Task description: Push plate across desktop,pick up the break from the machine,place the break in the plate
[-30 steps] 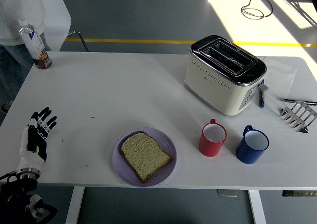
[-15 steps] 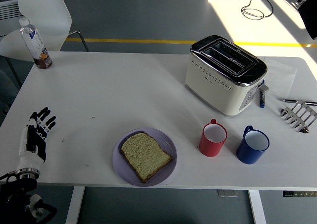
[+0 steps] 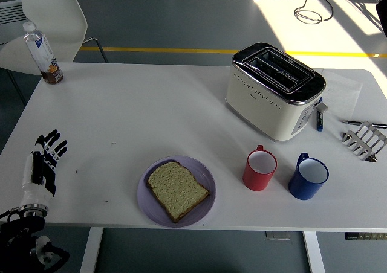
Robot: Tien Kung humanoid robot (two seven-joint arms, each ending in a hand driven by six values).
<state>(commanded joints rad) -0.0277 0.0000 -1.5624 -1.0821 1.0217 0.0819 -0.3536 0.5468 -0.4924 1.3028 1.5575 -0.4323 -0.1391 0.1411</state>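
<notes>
On the plate point(image 3: 205, 205) lies the bread point(image 3: 177, 190); left hand point(image 3: 43, 165) hovers open, empty; bottle point(image 3: 42, 54) label unreadable.

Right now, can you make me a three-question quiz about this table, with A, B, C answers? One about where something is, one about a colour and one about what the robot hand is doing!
1. Where is the bread?
A. in the toaster
B. on the purple plate
C. in a mug

2. What colour is the mug nearer the plate?
A. red
B. green
C. yellow

3. What is the left hand doing?
A. holding the bottle
B. gripping the plate
C. hovering open, holding nothing

Answers:
1 B, the slice lies flat on the plate.
2 A, the red mug stands between the plate and the blue mug.
3 C, its fingers are spread at the table's left edge.
</notes>
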